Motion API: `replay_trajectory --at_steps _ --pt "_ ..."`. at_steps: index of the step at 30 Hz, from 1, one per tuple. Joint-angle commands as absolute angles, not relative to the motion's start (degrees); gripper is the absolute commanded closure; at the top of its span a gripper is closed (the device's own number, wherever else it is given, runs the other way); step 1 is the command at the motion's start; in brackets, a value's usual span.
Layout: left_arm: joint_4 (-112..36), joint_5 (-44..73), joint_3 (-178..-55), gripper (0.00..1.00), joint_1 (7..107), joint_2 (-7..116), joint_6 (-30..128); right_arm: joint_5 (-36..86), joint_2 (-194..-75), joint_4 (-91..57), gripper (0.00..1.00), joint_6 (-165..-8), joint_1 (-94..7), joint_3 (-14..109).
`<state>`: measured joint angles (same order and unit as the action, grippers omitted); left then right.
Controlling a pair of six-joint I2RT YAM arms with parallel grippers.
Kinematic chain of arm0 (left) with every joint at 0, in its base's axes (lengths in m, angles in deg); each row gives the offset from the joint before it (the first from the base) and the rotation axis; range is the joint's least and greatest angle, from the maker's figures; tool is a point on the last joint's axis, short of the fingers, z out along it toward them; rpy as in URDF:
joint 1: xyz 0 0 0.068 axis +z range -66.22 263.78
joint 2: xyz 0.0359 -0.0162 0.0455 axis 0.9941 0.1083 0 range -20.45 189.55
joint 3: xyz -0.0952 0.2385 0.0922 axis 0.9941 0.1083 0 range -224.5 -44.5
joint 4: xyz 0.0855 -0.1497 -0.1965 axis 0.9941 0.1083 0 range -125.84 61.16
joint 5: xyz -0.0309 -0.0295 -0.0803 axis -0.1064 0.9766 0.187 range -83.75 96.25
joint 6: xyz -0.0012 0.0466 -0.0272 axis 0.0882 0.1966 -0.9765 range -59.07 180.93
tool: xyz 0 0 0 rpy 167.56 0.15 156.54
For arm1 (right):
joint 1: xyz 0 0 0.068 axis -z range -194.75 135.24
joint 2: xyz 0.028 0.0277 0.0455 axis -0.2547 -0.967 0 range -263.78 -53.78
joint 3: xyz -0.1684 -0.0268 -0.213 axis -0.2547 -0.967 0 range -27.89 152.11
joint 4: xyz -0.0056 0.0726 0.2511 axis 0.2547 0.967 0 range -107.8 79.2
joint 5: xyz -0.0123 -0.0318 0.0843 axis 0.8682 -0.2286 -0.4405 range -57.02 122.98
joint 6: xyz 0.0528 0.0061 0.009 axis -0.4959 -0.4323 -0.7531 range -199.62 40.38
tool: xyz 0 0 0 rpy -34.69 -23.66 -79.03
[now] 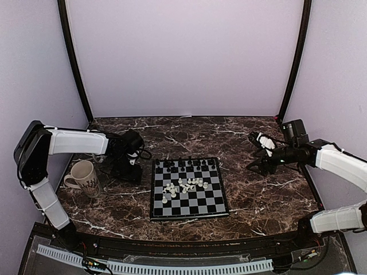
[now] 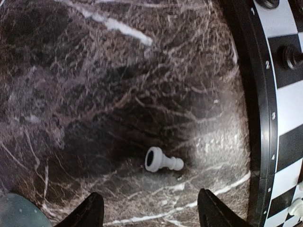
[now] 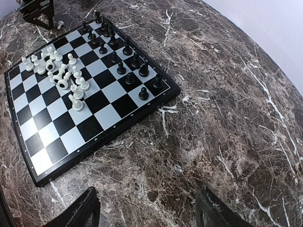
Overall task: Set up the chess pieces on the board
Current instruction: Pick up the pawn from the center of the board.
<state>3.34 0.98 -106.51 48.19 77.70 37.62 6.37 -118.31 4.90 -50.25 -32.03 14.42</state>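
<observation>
The chessboard (image 1: 213,207) lies mid-table. Black pieces (image 1: 184,165) stand in its far rows, also in the right wrist view (image 3: 124,59). White pieces (image 1: 184,186) lie jumbled near its middle, also in the right wrist view (image 3: 59,71). One white pawn (image 2: 163,161) lies on its side on the marble, just left of the board's rim (image 2: 262,118). My left gripper (image 2: 149,215) is open over that pawn, low above the table (image 1: 131,166). My right gripper (image 3: 144,210) is open and empty above bare marble right of the board (image 1: 265,160).
A cream mug (image 1: 85,177) with a dark pattern stands at the left, close to my left arm; its rim shows in the left wrist view (image 2: 16,213). Dark marble table with purple walls behind and at the sides.
</observation>
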Motion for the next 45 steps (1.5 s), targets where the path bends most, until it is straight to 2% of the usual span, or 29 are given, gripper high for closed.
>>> replay_trajectory --at_steps 1,6,17,25,29,34,45 --pt "-2.8 4.4 -107.9 0.30 51.8 78.9 44.1 5.6 -118.1 4.8 0.31 -49.6 -32.6 14.9" --pt "-5.7 12.4 -109.4 0.33 54.5 80.6 45.1 6.2 -118.1 4.8 0.31 -49.4 -32.5 14.7" --pt "-8.4 14.8 -108.9 0.45 54.2 81.5 41.3 6.6 -118.8 4.8 0.32 -48.9 -32.6 14.7" --pt "-7.0 10.0 -108.4 0.49 50.4 81.2 42.5 6.8 -119.0 4.9 0.32 -48.8 -32.7 14.7" --pt "-2.9 5.0 -107.6 0.50 50.0 79.6 35.5 6.8 -119.1 5.0 0.32 -48.6 -32.8 14.6" --pt "-5.6 8.3 -104.1 0.51 49.6 76.7 26.7 7.3 -120.0 5.2 0.32 -48.3 -33.3 15.0" --pt "-4.1 9.1 -104.4 0.55 46.4 80.0 23.8 8.3 -120.9 5.8 0.33 -47.6 -35.1 14.9"
